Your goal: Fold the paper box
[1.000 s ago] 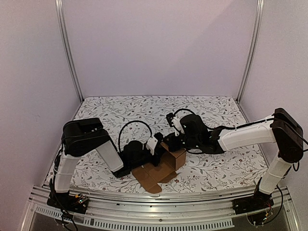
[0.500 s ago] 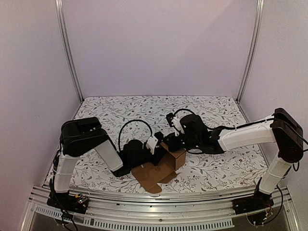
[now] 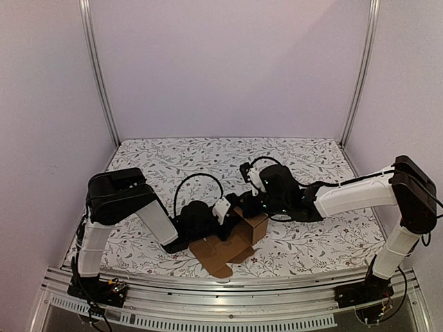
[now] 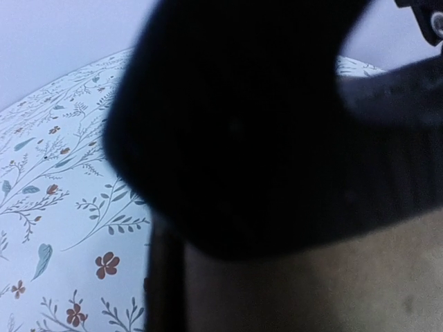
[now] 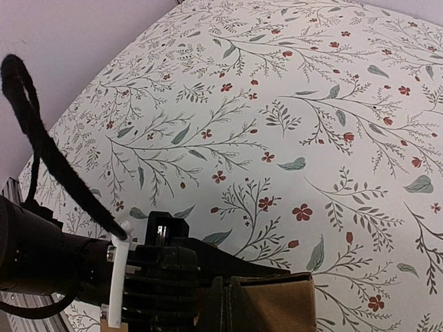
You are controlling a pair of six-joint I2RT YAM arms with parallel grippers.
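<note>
Box: Your paper box point(image 3: 234, 240) lies at the near middle of the flowered surface point(image 3: 208, 155), between the two arms. Its far right part stands up as a walled box. Flat brown flaps spread from it toward the near edge.

Left fingers: Your left fingers point(image 3: 230, 207) reach in low from the left and meet the standing part on its left side. You cannot tell whether they are apart or together. From above they merge into one dark shape against the cardboard.

Left wrist view: A black, blurred mass fills most of the frame. Brown cardboard point(image 4: 311, 287) shows below it and floral print shows at the left.

Right fingers: Your right fingers point(image 3: 248, 203) come in from the right and sit at the far top rim of the standing part, with the white forearm stretched low behind them. They are closed together. You cannot tell whether a cardboard wall is pinched between them.

Right wrist view: The brown wall of the box point(image 5: 273, 304) shows at the middle of the bottom edge. The black and white tip of the left arm point(image 5: 149, 280) is pressed close on its left. A black cable point(image 5: 41, 142) arcs up along the left side of the frame.

Setting: Pale walls and aluminium uprights point(image 3: 97, 69) enclose the printed surface.
</note>
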